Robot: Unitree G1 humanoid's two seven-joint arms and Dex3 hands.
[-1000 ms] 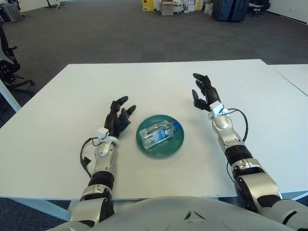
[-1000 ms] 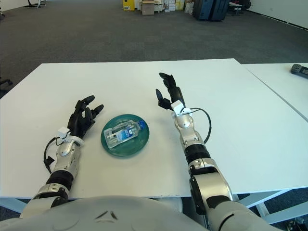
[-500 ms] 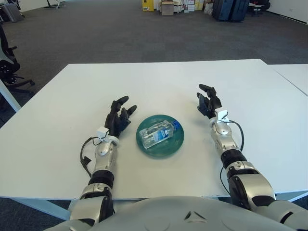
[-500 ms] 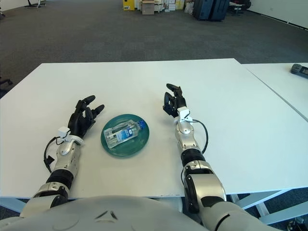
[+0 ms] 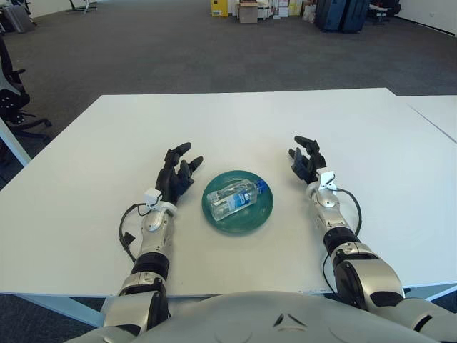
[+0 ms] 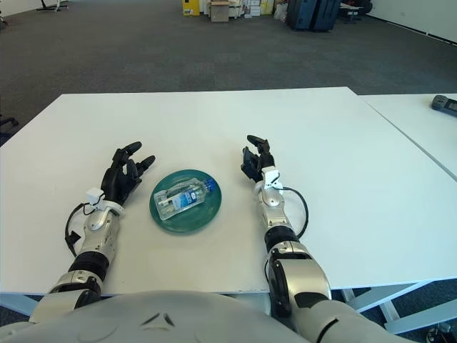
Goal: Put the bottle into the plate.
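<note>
A clear plastic bottle with a blue cap lies on its side in the green plate at the middle of the white table. My right hand is just right of the plate, low over the table, fingers spread and holding nothing. My left hand shows just left of the plate, fingers relaxed and empty. In the right eye view the bottle and plate sit between the same two hands.
A second white table stands to the right, with a dark device on it. An office chair is off the left edge. Boxes and dark cases line the far wall across grey carpet.
My right hand has come down and back toward me, from raised above the table right of the plate to low beside it. The left hand, bottle and plate have not moved.
</note>
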